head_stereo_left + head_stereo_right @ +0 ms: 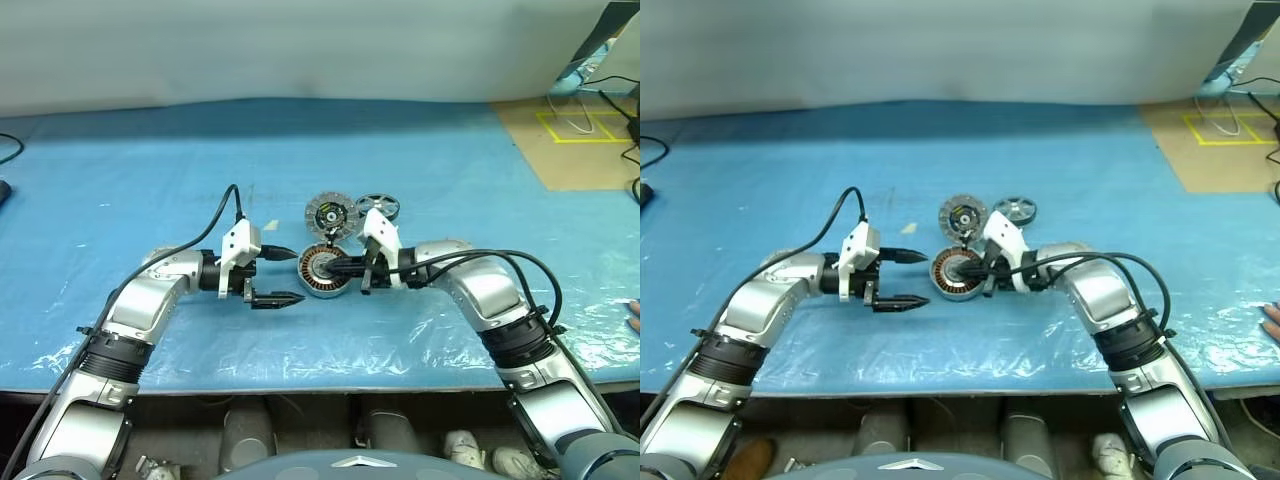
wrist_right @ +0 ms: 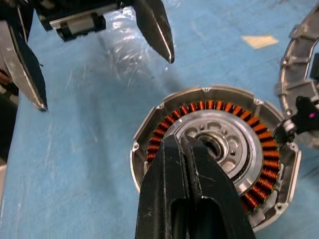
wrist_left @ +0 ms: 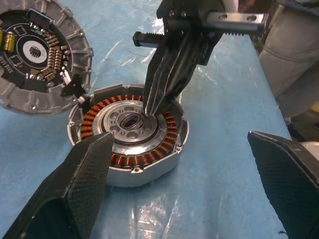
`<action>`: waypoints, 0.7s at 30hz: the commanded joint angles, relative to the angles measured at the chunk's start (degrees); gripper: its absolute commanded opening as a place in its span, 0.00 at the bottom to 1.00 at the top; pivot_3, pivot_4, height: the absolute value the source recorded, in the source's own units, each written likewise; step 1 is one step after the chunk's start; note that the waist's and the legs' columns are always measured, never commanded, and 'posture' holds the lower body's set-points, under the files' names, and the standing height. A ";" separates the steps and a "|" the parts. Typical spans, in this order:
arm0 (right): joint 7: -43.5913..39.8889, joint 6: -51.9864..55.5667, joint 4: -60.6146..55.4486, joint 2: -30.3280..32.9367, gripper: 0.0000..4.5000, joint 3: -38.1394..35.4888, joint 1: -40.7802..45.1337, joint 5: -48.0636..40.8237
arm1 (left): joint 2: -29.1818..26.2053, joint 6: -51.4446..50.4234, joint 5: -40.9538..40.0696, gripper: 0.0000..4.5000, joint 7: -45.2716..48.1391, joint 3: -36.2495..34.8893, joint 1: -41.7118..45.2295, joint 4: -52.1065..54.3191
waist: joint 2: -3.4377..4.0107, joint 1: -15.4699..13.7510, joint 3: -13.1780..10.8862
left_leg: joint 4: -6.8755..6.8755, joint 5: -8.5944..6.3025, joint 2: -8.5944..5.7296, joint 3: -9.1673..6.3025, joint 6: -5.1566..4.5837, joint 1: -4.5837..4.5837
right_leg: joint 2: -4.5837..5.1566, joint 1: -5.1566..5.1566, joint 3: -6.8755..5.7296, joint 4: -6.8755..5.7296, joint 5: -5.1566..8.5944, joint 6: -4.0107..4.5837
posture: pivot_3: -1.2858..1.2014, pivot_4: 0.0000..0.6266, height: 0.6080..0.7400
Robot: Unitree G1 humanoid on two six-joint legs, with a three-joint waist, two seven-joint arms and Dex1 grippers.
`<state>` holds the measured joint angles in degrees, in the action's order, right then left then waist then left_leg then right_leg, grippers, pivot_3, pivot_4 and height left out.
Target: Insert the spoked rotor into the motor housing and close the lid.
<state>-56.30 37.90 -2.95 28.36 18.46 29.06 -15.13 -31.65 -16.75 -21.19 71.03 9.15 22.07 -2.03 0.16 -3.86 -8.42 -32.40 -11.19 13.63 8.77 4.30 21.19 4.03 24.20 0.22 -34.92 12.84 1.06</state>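
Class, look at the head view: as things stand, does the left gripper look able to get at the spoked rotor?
Probably not directly. The spoked rotor lies beyond the motor housing, and the shut right gripper and its arm stand over the housing between it and the open left gripper. It would have to go around.

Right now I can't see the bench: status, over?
Left gripper open, beside motor housing. Right gripper shut, tips at housing hub. Spoked rotor and lid lie behind housing.
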 commanded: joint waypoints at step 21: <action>1.15 -4.28 4.12 -2.05 0.01 0.46 0.48 3.93 | -0.02 0.36 -0.23 1.00 -0.14 -0.33 0.64 1.04 | 0.00 -0.05 0.00 | -0.26 0.01 -0.01 0.00 -0.03 -0.08 | 0.05 -0.06 0.01 -0.32 0.01 0.01 | 0.52 0.24 1.00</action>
<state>-55.86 33.10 0.77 26.33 19.70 29.45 -11.39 -31.64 -16.75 -21.17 70.84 9.15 22.06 -2.03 0.15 -3.90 -8.42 -32.67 -11.18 13.63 8.77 4.28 21.11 4.08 24.14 0.24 -35.25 12.84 1.07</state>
